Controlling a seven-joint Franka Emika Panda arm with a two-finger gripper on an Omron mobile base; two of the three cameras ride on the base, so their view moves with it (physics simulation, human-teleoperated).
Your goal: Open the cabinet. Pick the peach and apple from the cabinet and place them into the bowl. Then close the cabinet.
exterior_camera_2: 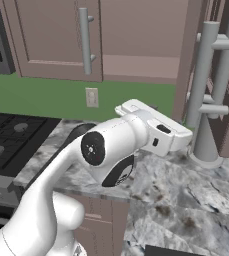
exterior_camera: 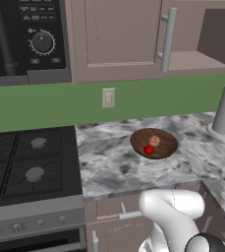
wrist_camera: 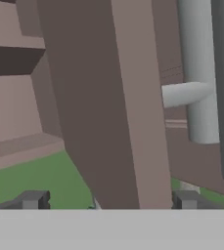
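We see the peach [exterior_camera: 155, 140] and apple [exterior_camera: 149, 149] in the bowl [exterior_camera: 165, 147]; our gripper [wrist_camera: 108, 201] gapes open around the cabinet [wrist_camera: 108, 97] door's edge at twelve o'clock.

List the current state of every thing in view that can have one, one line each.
cabinet: left door shut, right door swung open
apple: in the bowl
peach: in the bowl, beside the apple
bowl: on the counter, holding both fruits
gripper: open, its fingertips straddling the edge of the open door
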